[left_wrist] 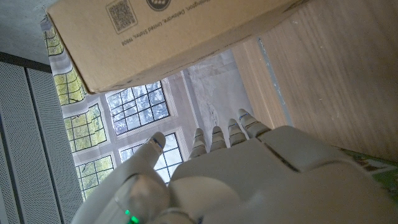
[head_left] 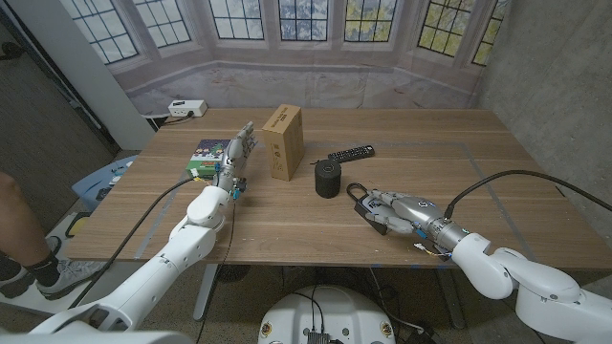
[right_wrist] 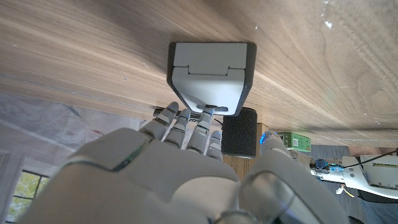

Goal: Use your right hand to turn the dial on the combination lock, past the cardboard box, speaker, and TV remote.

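The combination lock, a grey body in a dark frame with a black shackle, lies on the table just in front of the black speaker. My right hand reaches to it from the right. Its fingertips touch the lock's near edge, the thumb stands apart and nothing is gripped. The cardboard box stands upright left of the speaker, and the TV remote lies behind the speaker. My left hand is raised left of the box, fingers spread and empty; the box is close ahead of that hand.
A small green and colourful item lies just left of my left hand. A white power strip sits at the table's far left corner. A person's leg shows at the left edge. Bare wood stretches right of the remote.
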`<control>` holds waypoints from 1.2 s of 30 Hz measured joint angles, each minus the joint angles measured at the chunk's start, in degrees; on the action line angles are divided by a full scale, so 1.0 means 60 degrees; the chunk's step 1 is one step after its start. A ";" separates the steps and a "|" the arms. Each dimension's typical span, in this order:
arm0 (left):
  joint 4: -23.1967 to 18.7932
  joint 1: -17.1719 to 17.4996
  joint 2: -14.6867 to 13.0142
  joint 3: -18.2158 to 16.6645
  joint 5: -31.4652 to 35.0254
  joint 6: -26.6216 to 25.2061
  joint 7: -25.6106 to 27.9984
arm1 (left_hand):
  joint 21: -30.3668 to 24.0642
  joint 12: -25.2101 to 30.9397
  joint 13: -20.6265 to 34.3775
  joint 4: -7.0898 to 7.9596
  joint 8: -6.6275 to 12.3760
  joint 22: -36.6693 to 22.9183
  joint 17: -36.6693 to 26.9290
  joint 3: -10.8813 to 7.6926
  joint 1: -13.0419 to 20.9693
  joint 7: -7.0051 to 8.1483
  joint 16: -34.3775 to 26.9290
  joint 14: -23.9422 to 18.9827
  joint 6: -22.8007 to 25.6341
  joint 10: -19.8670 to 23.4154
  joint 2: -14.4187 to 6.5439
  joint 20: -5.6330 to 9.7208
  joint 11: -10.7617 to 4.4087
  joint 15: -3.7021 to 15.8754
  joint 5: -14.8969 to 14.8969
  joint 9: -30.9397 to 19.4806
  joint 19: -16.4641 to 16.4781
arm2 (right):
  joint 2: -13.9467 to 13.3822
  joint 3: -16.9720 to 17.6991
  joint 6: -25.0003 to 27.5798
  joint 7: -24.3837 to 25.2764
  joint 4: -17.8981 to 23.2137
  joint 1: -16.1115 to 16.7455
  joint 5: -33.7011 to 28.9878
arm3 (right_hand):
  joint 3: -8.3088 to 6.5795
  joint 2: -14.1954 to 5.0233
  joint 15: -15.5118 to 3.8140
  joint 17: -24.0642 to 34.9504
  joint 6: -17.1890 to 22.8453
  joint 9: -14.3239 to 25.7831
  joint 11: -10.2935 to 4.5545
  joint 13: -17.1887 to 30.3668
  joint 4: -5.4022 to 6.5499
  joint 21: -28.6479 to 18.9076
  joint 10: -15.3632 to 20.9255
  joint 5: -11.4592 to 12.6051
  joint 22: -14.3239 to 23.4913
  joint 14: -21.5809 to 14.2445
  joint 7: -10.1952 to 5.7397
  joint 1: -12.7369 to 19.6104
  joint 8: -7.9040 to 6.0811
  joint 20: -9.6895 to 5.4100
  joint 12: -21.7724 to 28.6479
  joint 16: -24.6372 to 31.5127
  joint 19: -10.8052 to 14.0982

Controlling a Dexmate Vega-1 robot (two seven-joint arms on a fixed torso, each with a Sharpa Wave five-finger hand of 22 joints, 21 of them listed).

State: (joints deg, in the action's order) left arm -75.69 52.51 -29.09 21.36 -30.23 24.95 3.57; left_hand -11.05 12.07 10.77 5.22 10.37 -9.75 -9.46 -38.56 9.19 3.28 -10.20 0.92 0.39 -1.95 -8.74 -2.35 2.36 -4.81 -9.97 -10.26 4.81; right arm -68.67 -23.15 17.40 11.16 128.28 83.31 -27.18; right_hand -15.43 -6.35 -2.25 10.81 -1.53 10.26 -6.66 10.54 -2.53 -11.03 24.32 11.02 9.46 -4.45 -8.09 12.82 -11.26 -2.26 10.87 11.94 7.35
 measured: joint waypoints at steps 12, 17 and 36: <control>0.0101 -0.0078 0.0046 0.0037 -0.0008 0.0007 -0.0052 | 0.0000 0.0000 0.0000 0.0000 0.0000 0.0000 0.0000 0.0000 0.0000 0.0000 0.0000 0.0000 0.0000 0.0000 0.0000 0.0000 0.0000 0.0000 0.0000 0.0000 0.0000 | -0.0185 0.0133 0.0048 0.0006 0.0092 0.0127 0.0110 | 0.0000 -0.0039 0.0032 -0.0001 0.0000 0.0000 -0.0019 0.0010 0.0000 0.0000 0.0021 0.0000 0.0000 -0.0038 0.0000 -0.0038 0.0000 -0.0015 -0.0017 0.0000 0.0015; 0.0126 -0.0094 0.0056 0.0040 -0.0010 0.0008 -0.0054 | 0.0000 0.0000 0.0000 0.0000 0.0000 0.0000 0.0000 0.0000 0.0000 0.0000 0.0000 0.0000 0.0000 0.0000 0.0000 0.0000 0.0000 0.0000 0.0000 0.0000 0.0000 | -0.0230 0.0179 0.0052 0.0027 0.0115 0.0144 0.0156 | 0.0001 -0.0039 0.0033 -0.0001 0.0000 0.0000 -0.0019 0.0011 0.0001 0.0000 0.0021 0.0000 0.0000 -0.0038 0.0000 -0.0038 0.0000 -0.0015 -0.0019 0.0000 0.0015; 0.0171 -0.0096 0.0076 0.0042 -0.0036 0.0035 -0.0053 | 0.0000 0.0000 0.0001 0.0000 0.0000 0.0000 0.0000 0.0000 0.0000 0.0035 0.0000 0.0000 -0.0035 0.0000 0.0000 0.0000 0.0000 0.0000 0.0000 0.0000 0.0000 | -0.0316 0.0558 -0.0319 0.0293 0.0160 0.0239 0.0478 | -0.0039 -0.0039 0.0005 -0.0002 0.0051 0.0000 0.0010 0.0019 -0.0039 0.0000 0.0160 0.0000 0.0000 -0.0066 -0.0051 -0.0038 0.0000 0.0053 0.0060 0.0000 0.0082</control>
State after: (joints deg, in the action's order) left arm -74.67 51.93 -28.64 21.61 -30.45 25.16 3.25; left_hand -11.05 12.07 10.77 5.22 10.37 -9.75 -9.46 -38.56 9.19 3.49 -10.20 0.92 0.18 -1.95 -8.74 -2.35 2.36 -4.81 -9.97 -10.26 4.81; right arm -70.57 -19.80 15.49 12.92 129.25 84.74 -24.31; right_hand -15.66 -6.59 -2.23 10.80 -1.22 10.26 -6.60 10.65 -2.77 -11.03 25.28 11.02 9.46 -4.84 -8.40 12.60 -11.26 -1.94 11.22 11.94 7.85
